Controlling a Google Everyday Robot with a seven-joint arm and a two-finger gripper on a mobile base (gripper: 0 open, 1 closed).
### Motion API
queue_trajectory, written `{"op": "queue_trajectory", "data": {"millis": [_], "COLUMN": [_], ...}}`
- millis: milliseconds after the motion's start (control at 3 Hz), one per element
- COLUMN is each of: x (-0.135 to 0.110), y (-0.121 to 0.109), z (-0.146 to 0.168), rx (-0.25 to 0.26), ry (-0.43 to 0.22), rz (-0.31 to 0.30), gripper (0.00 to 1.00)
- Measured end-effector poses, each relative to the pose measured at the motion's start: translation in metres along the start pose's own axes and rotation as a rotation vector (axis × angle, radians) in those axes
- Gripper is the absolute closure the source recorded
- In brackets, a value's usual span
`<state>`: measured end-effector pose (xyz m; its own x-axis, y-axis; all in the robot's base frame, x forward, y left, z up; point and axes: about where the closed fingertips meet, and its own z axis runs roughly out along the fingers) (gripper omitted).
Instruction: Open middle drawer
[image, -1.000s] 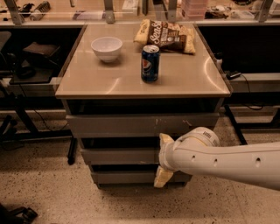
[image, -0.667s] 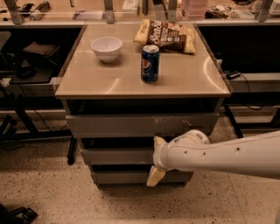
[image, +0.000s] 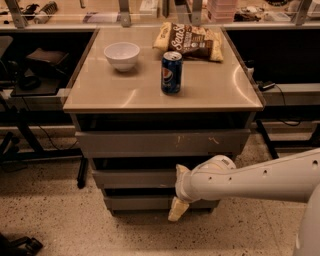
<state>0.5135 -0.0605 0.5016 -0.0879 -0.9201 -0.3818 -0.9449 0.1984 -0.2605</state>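
The middle drawer (image: 132, 178) is the grey front between the top drawer (image: 150, 142) and the bottom drawer (image: 135, 202). The arm (image: 260, 175) reaches in from the right of it. The hand (image: 178, 192) is right in front of the middle drawer, on its right half.

A second ago the hand is nearer the right end of the middle drawer. Now it is a little more to the left and a little lower. Its fingers (image: 181, 172) are spread wide and hold nothing. One points up at the top edge of the middle drawer. The other hangs down below it, in front of the bottom drawer.

The middle drawer itself looks no different (its front sits just as far in as before). So I think the pull has not started, and the hand is only lining up. The front is flat with no handle. The top finger likely has to hook into the dark gap above the middle drawer before the arm pulls back. I cannot tell if that finger touches the edge yet.

Above the middle drawer, on the surface (image: 210, 90), the can (image: 171, 73), the bowl (image: 122, 55) and the chip bag (image: 192, 41) stand as before.
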Motion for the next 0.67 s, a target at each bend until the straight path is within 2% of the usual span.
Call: {"op": "queue_trajectory", "data": {"millis": [333,667], "x": [0.002,0.015], "y": [-0.008,-0.034], "z": [0.010,0.051], "rx": [0.002,-0.001], "ry": [0.037,0.145], "rz": [0.003,-0.019], "gripper": [0.00,0.00]}}
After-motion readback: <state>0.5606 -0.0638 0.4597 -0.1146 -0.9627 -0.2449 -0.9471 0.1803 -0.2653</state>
